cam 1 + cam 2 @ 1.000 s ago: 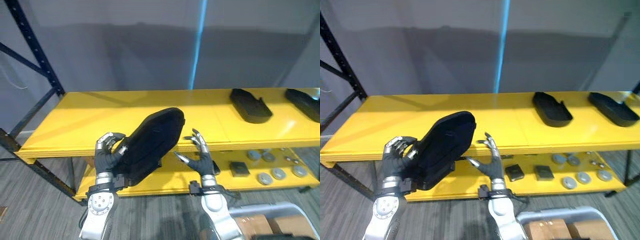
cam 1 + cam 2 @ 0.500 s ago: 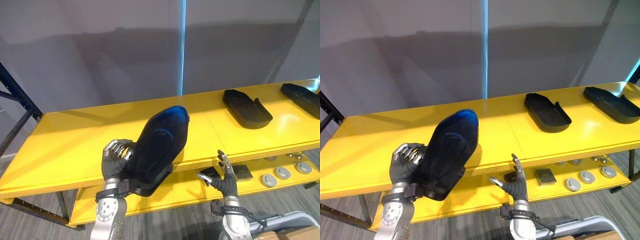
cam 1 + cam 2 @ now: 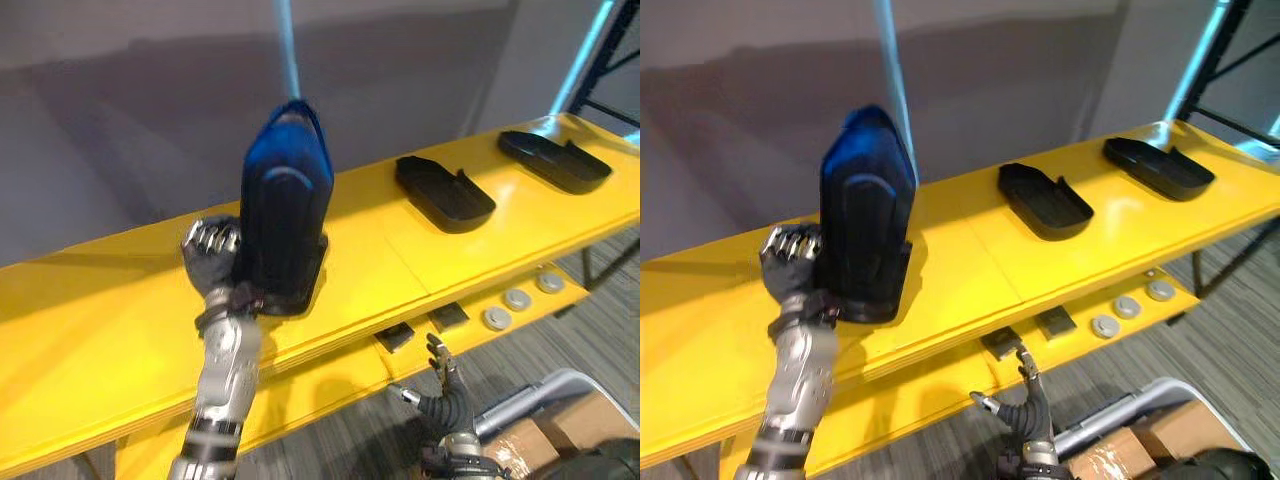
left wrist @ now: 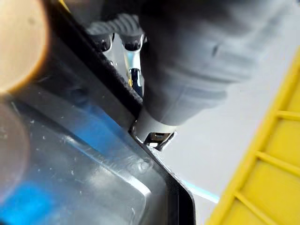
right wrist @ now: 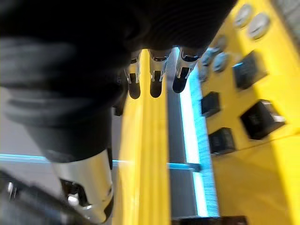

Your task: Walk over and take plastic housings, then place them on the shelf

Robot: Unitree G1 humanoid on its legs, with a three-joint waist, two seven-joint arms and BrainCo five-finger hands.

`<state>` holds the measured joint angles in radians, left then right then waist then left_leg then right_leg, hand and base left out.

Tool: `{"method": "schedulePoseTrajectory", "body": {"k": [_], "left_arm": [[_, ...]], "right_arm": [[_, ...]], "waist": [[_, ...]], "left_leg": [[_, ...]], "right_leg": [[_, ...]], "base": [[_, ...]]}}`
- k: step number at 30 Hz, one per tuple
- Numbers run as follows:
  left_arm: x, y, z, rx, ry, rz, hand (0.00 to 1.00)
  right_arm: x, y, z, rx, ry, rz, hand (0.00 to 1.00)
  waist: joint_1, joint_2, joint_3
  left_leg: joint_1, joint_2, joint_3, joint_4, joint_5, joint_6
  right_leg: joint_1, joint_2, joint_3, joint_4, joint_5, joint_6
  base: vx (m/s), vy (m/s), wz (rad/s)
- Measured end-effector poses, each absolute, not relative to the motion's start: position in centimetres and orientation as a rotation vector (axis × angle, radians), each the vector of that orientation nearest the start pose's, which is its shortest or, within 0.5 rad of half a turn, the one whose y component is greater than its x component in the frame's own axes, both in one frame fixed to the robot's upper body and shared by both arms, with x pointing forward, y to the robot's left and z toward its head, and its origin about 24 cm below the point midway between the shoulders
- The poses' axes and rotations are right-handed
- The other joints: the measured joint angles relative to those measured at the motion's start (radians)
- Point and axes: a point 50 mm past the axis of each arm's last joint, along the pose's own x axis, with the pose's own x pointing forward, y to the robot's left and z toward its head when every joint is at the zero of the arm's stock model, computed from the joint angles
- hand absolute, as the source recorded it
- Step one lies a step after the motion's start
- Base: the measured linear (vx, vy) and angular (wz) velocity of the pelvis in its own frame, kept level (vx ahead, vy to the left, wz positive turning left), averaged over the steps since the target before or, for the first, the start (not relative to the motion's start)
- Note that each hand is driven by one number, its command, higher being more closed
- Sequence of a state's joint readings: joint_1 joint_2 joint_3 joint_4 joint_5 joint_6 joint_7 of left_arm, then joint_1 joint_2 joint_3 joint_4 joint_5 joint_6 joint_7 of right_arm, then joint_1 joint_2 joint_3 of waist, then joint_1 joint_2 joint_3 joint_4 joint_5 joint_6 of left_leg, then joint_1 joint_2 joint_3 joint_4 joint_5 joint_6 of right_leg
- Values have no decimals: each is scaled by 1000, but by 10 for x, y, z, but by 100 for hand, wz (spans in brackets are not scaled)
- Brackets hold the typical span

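Illumination is even and moderately bright; a vertical cyan light strip [image 3: 287, 50] runs up the grey wall [image 3: 120, 110]; its blue reflection lies on the upper end of the raised black housing [image 3: 285, 215]; a broad soft shadow crosses the wall above the yellow shelf [image 3: 100, 330]; pale glare marks the shelf top beside the nearer lying housing [image 3: 443, 193]; in the left wrist view, a blue sheen covers the raised housing's glossy surface.

1. Your left arm [image 3: 228, 370] reaches forward, forearm near level. The left hand [image 3: 208, 250] sits at the left edge of the black housing [image 3: 287, 205], fingers curled round that edge.
2. Your right hand [image 3: 445, 405] hangs well below and right of the housing, fingers loosely spread, holding nothing.
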<state>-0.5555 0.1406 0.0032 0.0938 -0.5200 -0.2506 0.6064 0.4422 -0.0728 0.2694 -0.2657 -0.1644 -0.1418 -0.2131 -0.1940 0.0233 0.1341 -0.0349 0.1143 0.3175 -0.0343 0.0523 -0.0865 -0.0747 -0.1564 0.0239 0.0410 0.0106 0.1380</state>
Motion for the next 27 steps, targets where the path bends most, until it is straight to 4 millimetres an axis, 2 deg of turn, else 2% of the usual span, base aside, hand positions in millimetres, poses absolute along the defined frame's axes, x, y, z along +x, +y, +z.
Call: {"method": "schedulePoseTrajectory", "body": {"k": [2, 4, 6, 10, 12, 19, 22, 26, 27], "left_arm": [[341, 173, 208, -584, -531, 440, 100], [347, 176, 225, -592, -560, 461, 100], [348, 182, 232, -620, -569, 510, 100], [355, 195, 229, -627, -519, 624, 100], [360, 197, 233, -608, -494, 653, 100], [360, 203, 228, -529, -460, 746, 100], [362, 204, 224, -510, -428, 753, 100], [365, 210, 218, -497, -391, 776, 100], [365, 210, 217, -494, -386, 777, 0]], "right_arm": [[160, -117, 28, -137, 6, 22, 0], [159, -108, 27, -127, 9, 61, 0], [158, -101, 27, -117, 9, 90, 0], [155, -96, 24, -124, 17, 134, 0], [157, -97, 23, -142, 17, 141, 0], [154, -91, 18, -148, 32, 161, 0], [154, -91, 18, -152, 33, 160, 0], [156, -86, 14, -164, 36, 192, 0], [156, -85, 14, -165, 38, 195, 0]], "waist": [[-17, -5, 22], [-34, -10, 49], [-37, -13, 73], [-38, -17, 107], [-37, -29, 129], [-29, -38, 141], [-10, -40, 151], [-8, -47, 161], [-6, -48, 163]], "left_leg": [[-15, 6, 19, -17, 17, 0], [-35, 4, 20, -35, 39, 6], [-48, 2, 30, -44, 52, 6], [-69, 7, 42, -52, 62, 6], [-83, 9, 42, -52, 72, 2], [-87, 10, 43, -51, 73, 2], [-88, 9, 40, -51, 75, 3], [-87, 9, 34, -51, 79, 4], [-87, 9, 34, -51, 80, 5]], "right_leg": [[-35, 10, 21, -2, 22, 3], [-59, 10, 23, -11, 33, 3], [-77, 14, 33, -22, 43, 1], [-106, 19, 52, -30, 48, -6], [-121, 23, 55, -30, 55, -11], [-126, 24, 59, -30, 57, -14], [-125, 24, 53, -30, 57, -15], [-121, 24, 51, -30, 57, -16], [-120, 23, 51, -30, 57, -16]], "base": [[-69, -10, -25], [-82, -7, -8], [-70, 4, -11], [-65, -6, -12], [-20, 0, -1], [-2, 1, 0], [0, 0, 0], [-13, 15, 4], [0, 0, 0]]}}
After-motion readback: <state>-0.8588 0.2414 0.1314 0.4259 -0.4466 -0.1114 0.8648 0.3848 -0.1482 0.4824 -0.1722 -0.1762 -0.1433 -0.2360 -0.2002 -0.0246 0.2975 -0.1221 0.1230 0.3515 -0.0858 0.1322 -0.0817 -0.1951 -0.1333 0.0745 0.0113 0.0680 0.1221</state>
